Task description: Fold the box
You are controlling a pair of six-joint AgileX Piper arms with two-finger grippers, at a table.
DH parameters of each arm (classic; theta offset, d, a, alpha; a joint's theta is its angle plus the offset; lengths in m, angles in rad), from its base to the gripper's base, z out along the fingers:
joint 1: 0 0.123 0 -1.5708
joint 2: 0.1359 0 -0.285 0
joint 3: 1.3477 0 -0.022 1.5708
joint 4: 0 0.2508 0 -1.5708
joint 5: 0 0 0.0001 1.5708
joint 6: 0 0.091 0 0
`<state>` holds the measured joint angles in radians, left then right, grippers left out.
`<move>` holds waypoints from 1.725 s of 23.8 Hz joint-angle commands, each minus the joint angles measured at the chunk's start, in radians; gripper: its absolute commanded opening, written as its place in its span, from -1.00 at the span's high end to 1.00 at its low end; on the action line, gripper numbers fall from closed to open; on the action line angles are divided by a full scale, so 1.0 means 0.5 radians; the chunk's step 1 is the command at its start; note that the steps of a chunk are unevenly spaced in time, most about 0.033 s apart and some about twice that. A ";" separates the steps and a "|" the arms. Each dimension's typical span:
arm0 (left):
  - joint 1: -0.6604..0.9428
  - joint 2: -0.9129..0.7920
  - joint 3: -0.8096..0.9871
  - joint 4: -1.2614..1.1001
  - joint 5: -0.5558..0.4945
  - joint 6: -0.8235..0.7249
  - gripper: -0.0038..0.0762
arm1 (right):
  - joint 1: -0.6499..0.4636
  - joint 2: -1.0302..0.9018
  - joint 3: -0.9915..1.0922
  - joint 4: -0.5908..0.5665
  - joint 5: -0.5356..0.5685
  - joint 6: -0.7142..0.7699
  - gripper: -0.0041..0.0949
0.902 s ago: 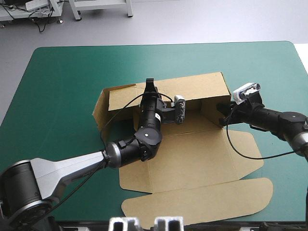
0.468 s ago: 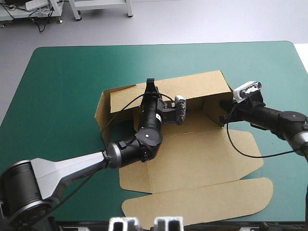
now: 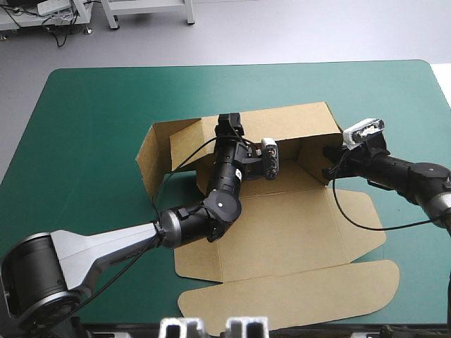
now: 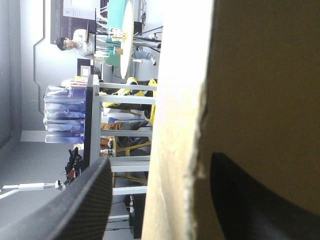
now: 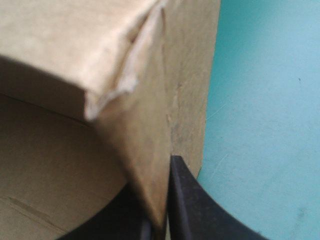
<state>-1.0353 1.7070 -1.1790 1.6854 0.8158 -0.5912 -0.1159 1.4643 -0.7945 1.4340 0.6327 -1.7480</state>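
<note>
The brown box lies half raised in the middle of the teal-green table. Its back wall stands up, as do the left side flap and the right side wall; the lid lies flat at the front. My left gripper is at the top edge of the back wall. In the left wrist view the left gripper is open, with the wall's edge standing between its black fingers. My right gripper pinches the right side wall; up close the right gripper is shut on that board.
The box's lid panel reaches almost to the table's near edge. Bare teal-green cover lies left of, behind and right of the box.
My left gripper has opened at the back wall's top edge and shifted a little to the right. The left side flap has swung further inward. The right gripper stays shut on the right wall.
</note>
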 commanded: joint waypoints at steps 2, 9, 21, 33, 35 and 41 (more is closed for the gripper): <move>-0.061 -0.084 -0.058 0.196 0.073 -0.097 -0.16 | 0.003 -0.044 -0.047 0.074 0.124 0.025 0.92; -0.330 -0.084 -0.084 0.196 0.142 -0.265 -0.16 | 0.003 -0.044 -0.047 0.074 0.116 0.057 0.92; -0.527 -0.179 -0.607 0.192 0.426 -0.265 0.64 | 0.003 -0.052 -0.047 0.074 0.113 0.120 0.92; 1.122 -0.629 -1.118 -1.843 0.266 0.391 0.90 | 0.003 -0.415 -0.432 -0.714 0.214 1.422 0.92; 1.416 -0.634 -1.118 -2.265 0.372 0.621 0.90 | 0.003 -0.390 -0.635 -0.995 0.311 1.733 0.92; 1.906 -0.637 -1.041 -3.014 0.632 1.006 0.91 | 0.003 -0.152 -1.138 -1.490 0.864 2.388 0.92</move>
<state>-0.1386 1.4285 -1.6960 0.2810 1.1328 -0.1386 -0.1159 1.3618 -1.2522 0.7016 0.9638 -0.6768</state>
